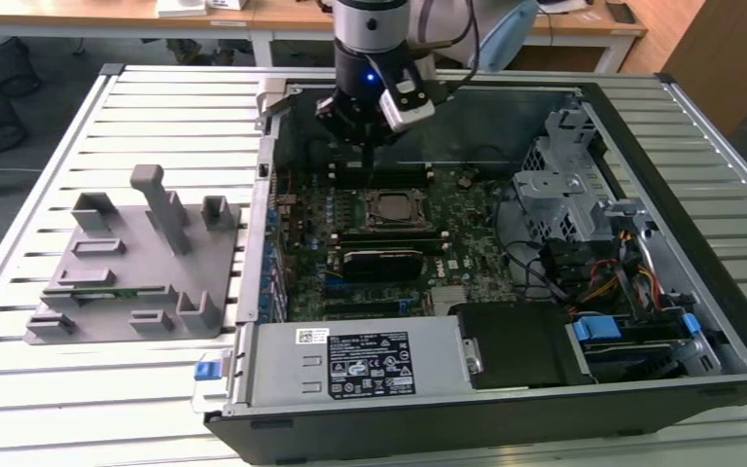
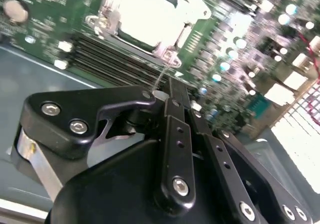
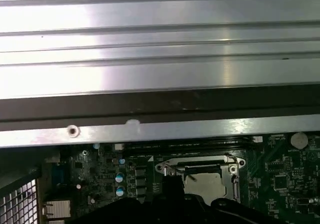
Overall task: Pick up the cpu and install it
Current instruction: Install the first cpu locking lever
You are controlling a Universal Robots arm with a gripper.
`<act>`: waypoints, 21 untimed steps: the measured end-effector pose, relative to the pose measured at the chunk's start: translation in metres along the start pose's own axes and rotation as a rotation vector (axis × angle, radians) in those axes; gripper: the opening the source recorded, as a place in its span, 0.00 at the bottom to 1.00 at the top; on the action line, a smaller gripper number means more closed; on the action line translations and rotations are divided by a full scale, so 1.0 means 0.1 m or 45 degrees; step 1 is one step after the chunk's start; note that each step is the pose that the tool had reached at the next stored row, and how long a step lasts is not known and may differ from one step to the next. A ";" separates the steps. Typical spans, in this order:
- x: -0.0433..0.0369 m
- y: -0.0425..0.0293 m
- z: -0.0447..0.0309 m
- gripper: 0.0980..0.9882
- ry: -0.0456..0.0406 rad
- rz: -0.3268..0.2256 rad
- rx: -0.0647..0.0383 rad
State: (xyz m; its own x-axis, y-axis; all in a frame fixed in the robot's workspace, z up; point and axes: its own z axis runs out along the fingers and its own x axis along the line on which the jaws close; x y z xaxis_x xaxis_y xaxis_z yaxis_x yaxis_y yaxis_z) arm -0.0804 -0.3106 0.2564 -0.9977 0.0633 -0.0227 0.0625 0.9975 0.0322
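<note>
We see the tool (image 1: 363,146) hanging over the open computer case (image 1: 685,321), which lies on its side on the slatted metal worktop (image 1: 36,321). In the exterior view the tool sits above the far part of the motherboard (image 1: 465,243), with the cpu (image 1: 387,209) just below and in front of its tip, seated inside the socket frame (image 1: 388,222).

In the second wrist view the tool's black fingers (image 2: 175,134) lie pressed together with nothing between them, so we take the tool as closed and empty. Beyond its tip the cpu (image 2: 147,12) shows as a bright plate under the metal bracket, apart from the fingers. In the first wrist view the cpu (image 3: 207,181) again sits in its socket just ahead of the tool, with the case wall (image 3: 160,129) and the worktop slats beyond it.

Well off to the exterior view's left of the tool, a grey fixture (image 1: 140,263) with upright posts stands on the worktop. The power supply (image 1: 347,365) with its label lies at the case edge farthest from the tool.
</note>
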 end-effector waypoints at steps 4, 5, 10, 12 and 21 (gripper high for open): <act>-0.078 0.003 0.007 0.01 0.002 -0.010 -0.020; -0.080 0.004 0.010 0.01 0.002 -0.012 -0.030; -0.121 0.006 0.031 0.01 0.004 -0.041 -0.030; -0.172 0.008 0.046 0.01 0.003 -0.041 -0.028; -0.241 0.026 0.191 0.01 0.004 -0.047 -0.022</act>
State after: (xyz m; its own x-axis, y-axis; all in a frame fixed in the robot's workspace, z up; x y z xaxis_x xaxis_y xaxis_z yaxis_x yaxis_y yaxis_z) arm -0.0557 -0.3090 0.2379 -0.9994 0.0267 -0.0214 0.0256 0.9985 0.0488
